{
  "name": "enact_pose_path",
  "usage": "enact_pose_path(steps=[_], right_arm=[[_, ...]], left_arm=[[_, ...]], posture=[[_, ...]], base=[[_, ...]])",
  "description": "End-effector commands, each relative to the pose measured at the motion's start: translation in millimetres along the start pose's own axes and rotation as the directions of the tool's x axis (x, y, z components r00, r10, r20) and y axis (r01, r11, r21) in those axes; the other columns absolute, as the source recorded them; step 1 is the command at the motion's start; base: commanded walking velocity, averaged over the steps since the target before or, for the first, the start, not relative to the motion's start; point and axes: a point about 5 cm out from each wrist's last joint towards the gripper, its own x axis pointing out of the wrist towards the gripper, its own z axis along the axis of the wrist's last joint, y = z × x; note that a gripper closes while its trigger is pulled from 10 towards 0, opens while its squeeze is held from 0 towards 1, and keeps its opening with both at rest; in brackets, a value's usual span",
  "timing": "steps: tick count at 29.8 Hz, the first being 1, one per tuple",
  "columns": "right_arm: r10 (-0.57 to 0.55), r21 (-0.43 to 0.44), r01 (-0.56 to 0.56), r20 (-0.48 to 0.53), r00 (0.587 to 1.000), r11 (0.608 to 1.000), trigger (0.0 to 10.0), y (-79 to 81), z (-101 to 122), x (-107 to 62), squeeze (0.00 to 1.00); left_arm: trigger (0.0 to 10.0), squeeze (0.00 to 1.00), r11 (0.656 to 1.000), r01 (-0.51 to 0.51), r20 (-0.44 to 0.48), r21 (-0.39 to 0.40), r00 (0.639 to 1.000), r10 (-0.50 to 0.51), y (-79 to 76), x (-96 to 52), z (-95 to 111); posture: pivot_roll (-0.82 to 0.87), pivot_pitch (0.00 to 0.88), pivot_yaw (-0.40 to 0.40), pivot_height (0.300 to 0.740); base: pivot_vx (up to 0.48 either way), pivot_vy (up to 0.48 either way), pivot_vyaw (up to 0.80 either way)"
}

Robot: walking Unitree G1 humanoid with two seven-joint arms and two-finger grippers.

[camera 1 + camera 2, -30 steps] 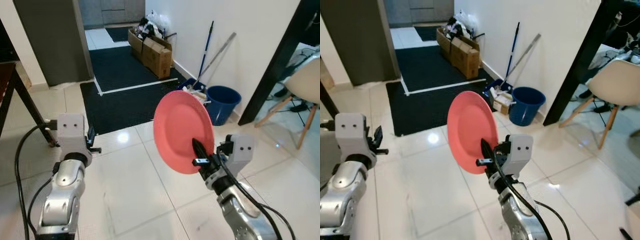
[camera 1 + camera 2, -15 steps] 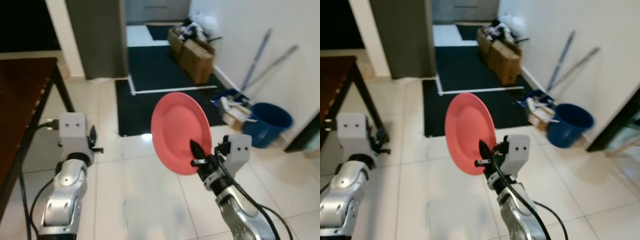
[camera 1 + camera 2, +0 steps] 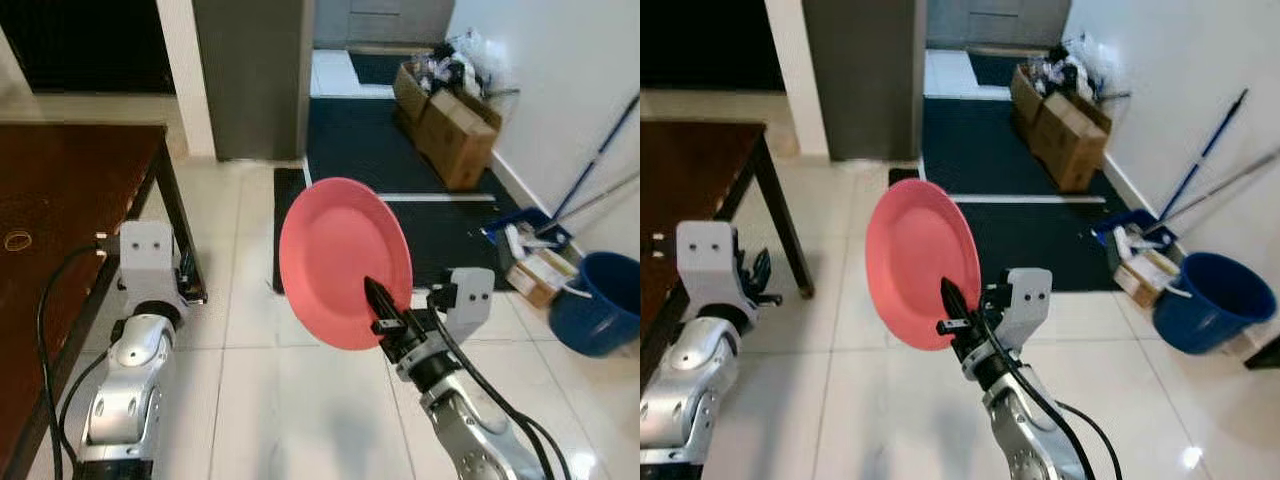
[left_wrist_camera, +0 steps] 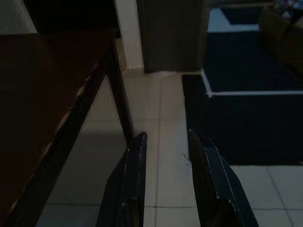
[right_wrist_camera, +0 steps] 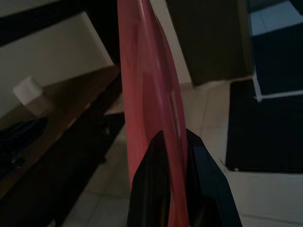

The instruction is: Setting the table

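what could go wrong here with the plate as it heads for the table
The right gripper pinches the round pink plate only at its lower rim, standing on edge, so it might slip and fall onto the white tiled floor. The dark brown wooden table lies to the robot's left; the upright plate could strike its edge.

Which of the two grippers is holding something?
The right gripper, clamped on the rim of the upright red plate. The left gripper is open and empty.

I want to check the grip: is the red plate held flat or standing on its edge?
On its edge. The red plate stands upright, its lower rim pinched by the right gripper, and it looks edge-on from the right wrist.
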Motion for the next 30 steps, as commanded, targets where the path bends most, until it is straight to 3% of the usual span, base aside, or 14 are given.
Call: enact_pose_path(steps=[1, 20, 30], right_arm=[[0.002, 0.001, -0.002, 0.010, 1.000, 1.000, 10.0, 0.2, 2, -2.3, 0.00], [-0.007, -0.003, 0.007, 0.019, 1.000, 1.000, 10.0, -2.1, 4, -2.5, 0.00], [-0.012, -0.009, 0.012, 0.017, 1.000, 1.000, 10.0, -3.4, 4, -3.1, 0.00]], left_arm=[[10.0, 0.00, 1.000, 0.008, -0.019, 0.005, 1.000, -0.008, -1.1, -1.3, -6], [10.0, 0.00, 0.999, 0.035, -0.003, 0.015, 0.999, -0.035, -6.5, -1.0, -5], [10.0, 0.00, 0.998, 0.055, 0.001, 0.022, 0.998, -0.055, -12.8, -1.7, -4]], posture=[[0.04, 0.114, 0.062, 0.740], [0.04, 0.108, 0.071, 0.740], [0.04, 0.109, 0.070, 0.740]], base=[[0.480, 0.000, 0.00], [0.465, 0.000, 0.00], [0.210, 0.000, 0.00]])
